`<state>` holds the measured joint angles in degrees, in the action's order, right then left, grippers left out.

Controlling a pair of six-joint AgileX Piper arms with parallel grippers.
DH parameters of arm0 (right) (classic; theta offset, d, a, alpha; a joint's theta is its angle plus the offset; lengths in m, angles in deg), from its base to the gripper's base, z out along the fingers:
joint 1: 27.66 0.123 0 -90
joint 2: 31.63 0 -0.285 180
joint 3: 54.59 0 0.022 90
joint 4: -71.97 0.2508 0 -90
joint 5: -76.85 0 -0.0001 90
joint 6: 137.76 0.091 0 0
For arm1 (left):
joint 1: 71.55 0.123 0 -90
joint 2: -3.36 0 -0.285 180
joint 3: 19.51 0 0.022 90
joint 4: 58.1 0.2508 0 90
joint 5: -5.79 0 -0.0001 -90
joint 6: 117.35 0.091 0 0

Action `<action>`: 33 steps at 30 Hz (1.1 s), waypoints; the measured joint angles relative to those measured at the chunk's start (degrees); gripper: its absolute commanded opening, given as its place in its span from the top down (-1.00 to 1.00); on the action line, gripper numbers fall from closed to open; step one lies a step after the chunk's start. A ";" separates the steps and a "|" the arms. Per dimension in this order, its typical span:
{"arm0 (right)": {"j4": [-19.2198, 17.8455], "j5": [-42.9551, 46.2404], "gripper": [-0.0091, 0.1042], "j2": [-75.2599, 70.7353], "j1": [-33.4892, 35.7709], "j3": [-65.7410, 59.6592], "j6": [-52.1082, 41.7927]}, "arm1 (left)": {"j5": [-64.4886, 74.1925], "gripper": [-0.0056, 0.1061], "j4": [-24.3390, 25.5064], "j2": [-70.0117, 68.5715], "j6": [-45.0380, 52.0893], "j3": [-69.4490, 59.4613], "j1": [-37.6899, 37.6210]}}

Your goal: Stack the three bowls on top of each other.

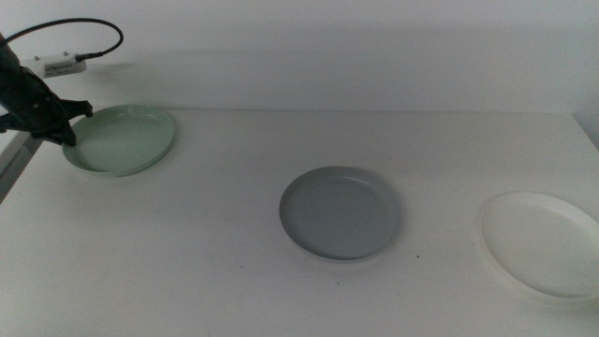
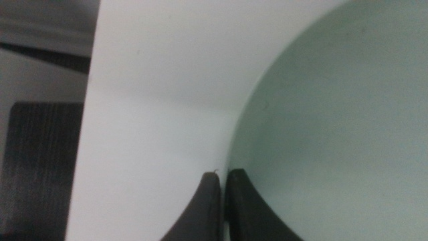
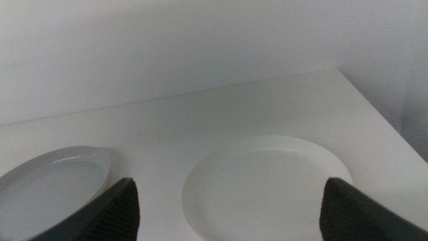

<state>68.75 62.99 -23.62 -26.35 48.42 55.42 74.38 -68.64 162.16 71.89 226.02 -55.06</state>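
Observation:
The pale mint green bowl (image 1: 122,139) lies at the far left of the table. My left gripper (image 1: 67,131) is at its left rim, jaws shut on that rim (image 2: 231,175), one jaw inside the bowl and one outside. The grey bowl (image 1: 339,213) rests in the middle of the table, and the white bowl (image 1: 543,243) sits at the right. The right arm is out of the middle view. In its wrist view my right gripper (image 3: 233,186) is open wide, just short of the white bowl (image 3: 267,181), with the grey bowl (image 3: 47,187) off to the side.
A black cable and a small white device (image 1: 61,65) are mounted on my left arm. The table's left edge (image 1: 14,164) runs close to the left gripper. The white bowl sits near the table's right edge (image 3: 381,114).

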 measured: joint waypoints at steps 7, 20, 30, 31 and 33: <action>0.00 0.00 -0.80 0.00 0.00 0.00 0.00 | 1.43 0.93 0.79 -5.54 -0.22 -0.48 -0.26; 0.00 0.00 -0.80 0.00 0.00 0.00 0.00 | 0.52 0.93 -1.85 -24.62 -1.77 -21.13 -11.57; 0.00 0.00 -0.80 0.00 0.00 0.00 0.00 | -7.51 0.93 -2.11 -32.93 -9.62 -35.52 -25.95; 0.00 0.00 -0.80 0.00 0.00 0.00 0.00 | -7.81 0.93 -2.11 -32.60 -10.42 -35.62 -27.60; 0.00 0.00 -0.80 0.00 0.00 0.00 0.00 | -8.62 0.93 -1.99 -31.95 -11.85 -35.95 -30.52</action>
<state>68.75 62.99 -23.62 -26.35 48.42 55.42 65.76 -70.63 130.21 60.04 190.07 -85.58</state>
